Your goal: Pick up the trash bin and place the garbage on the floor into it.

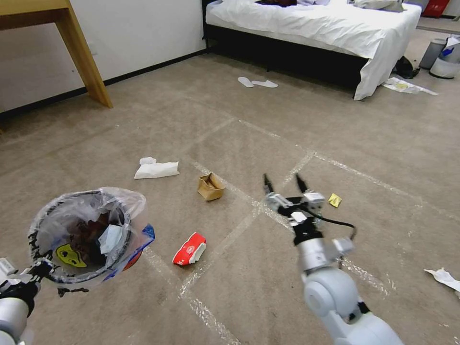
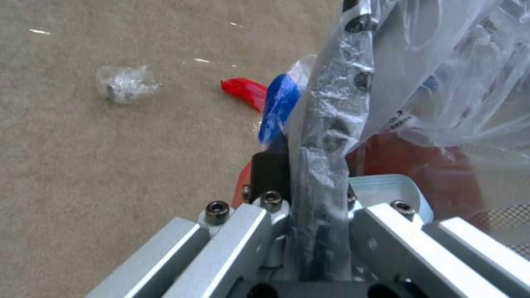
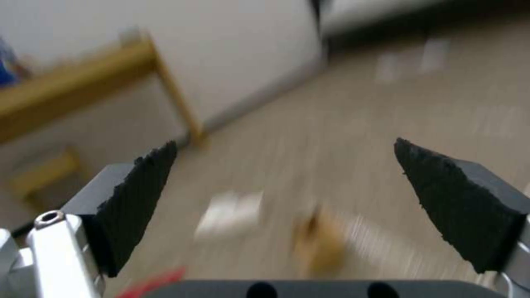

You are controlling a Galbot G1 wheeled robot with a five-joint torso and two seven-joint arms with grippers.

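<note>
Left wrist view puts the left gripper (image 2: 320, 207) clamped on the wall of the small round trash bin (image 2: 331, 124), its metal fingers (image 2: 265, 174) pinching the crinkled clear plastic liner and black rim between them. Just past the fingertips hangs the bin's blue-and-red plastic edge, and farther out on the beige carpet lies a crumpled clear plastic wad (image 2: 124, 82). Inside the bin sit a pale folded paper piece and dark scraps beside a yellow smiley-face mark; in the head view the bin (image 1: 81, 235) is held off the floor at the robot's left.

The right gripper (image 1: 285, 184) hangs over the carpet with its two black, rough-faced wedge fingers (image 3: 138, 198) spread wide and nothing between them. Just beyond its left fingertip stands a small brown cardboard box (image 1: 210, 187), open-topped and dented; beyond that lies a white tissue wad (image 1: 155, 168). Beside the right finger lies a small yellow scrap (image 1: 334, 200). Back toward the wrist, between the two grippers, lies a glossy red-and-white wrapper (image 1: 189, 249). Silvery tape lines cross the carpet under the fingers.
</note>
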